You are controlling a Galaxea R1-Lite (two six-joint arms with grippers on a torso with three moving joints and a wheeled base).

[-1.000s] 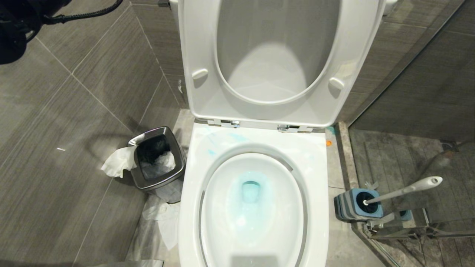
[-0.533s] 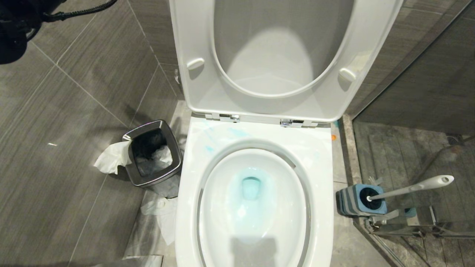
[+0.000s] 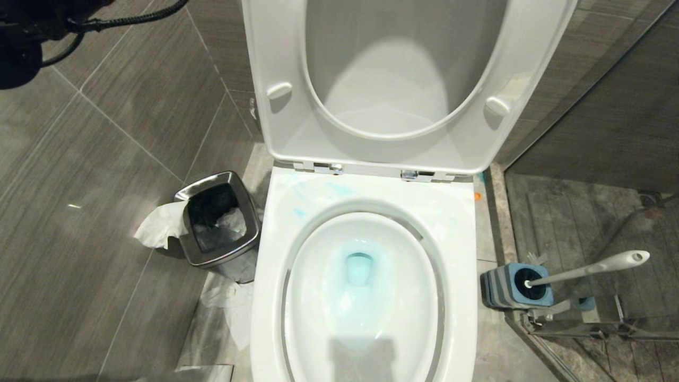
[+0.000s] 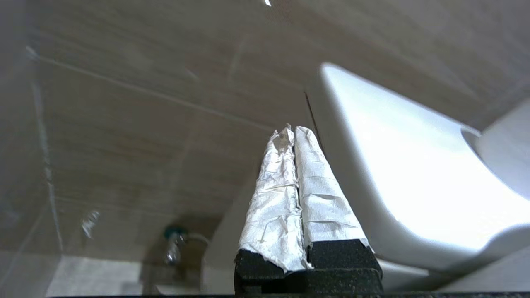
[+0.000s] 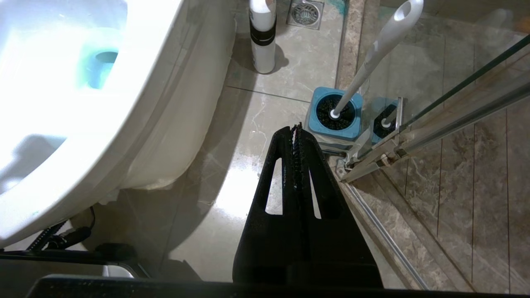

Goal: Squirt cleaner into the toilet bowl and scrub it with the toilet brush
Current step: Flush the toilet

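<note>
Nearest the robot, the toilet bowl (image 3: 363, 297) sits open, seat and lid (image 3: 392, 85) tipped up against the wall. Cleaner (image 3: 358, 268) is already in: water at the drain tinted pale blue, thin turquoise smears on the back of the rim near the hinges. Squirting looks done; scrubbing not begun.

Right hand (image 5: 297, 129): low beside the bowl, above the floor tiles, fingers pressed together, nothing between them. Pointed roughly toward the brush, short of it.

Just beyond that hand, the toilet brush (image 3: 589, 268) stands in its holder (image 3: 512, 289) on the floor to the bowl's right, against the glass shower screen (image 5: 455, 116). Black bristle head down inside the holder, white handle leaning away toward the screen, free end up. Untouched.

Left of the bowl: small steel-rimmed bin (image 3: 217, 225) with tissue (image 3: 156, 225) spilling over its edge. A white bottle (image 5: 263, 37) stands on the floor farther back, beside the bowl's base.

Left hand (image 4: 295, 132): raised off to the left near the wall, taped fingers closed on nothing, beside the upturned seat.

Judgement: step in hand is moving the left hand beside the upturned seat. Next the left hand moves on while the right stays still and shut; the brush, when its turn comes, calls for a hand to open, close on the slanted handle partway up, and lift fairly straight so the head clears the holder without dragging it or knocking the screen.
</note>
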